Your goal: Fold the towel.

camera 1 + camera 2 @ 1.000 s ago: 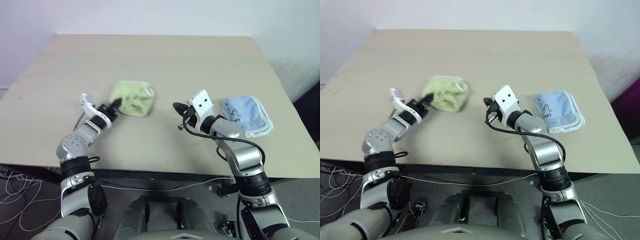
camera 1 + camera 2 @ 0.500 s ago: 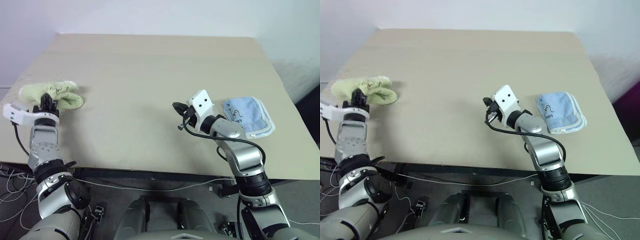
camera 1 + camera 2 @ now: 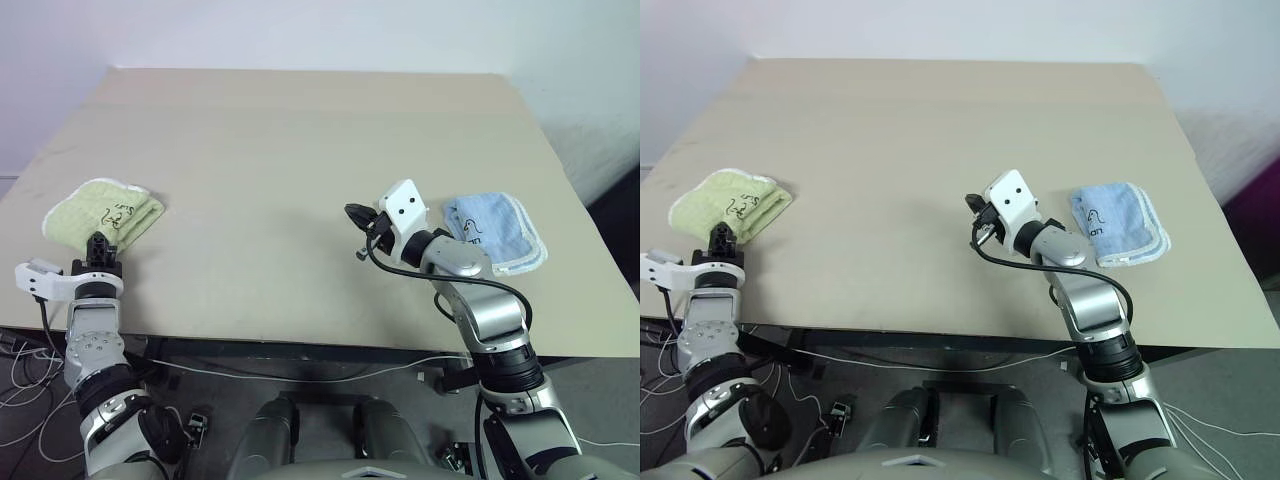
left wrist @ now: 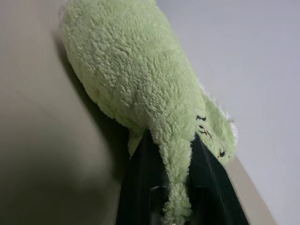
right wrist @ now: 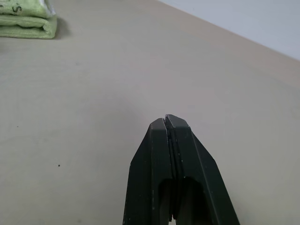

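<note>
A beige table (image 3: 320,130) stands against a pale wall (image 3: 300,30).

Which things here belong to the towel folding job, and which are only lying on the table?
Belonging to the job:
- the green towel, folded, near the table's left edge
- the left gripper, a fold of the towel between its fingers
- the right gripper, shut, empty

Only lying about:
- the blue towel, folded, on the right
- the table

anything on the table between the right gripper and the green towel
Nothing visible. Bare table runs from the shut right gripper to the green towel at the table's left edge. The blue towel lies on the gripper's other side.
</note>
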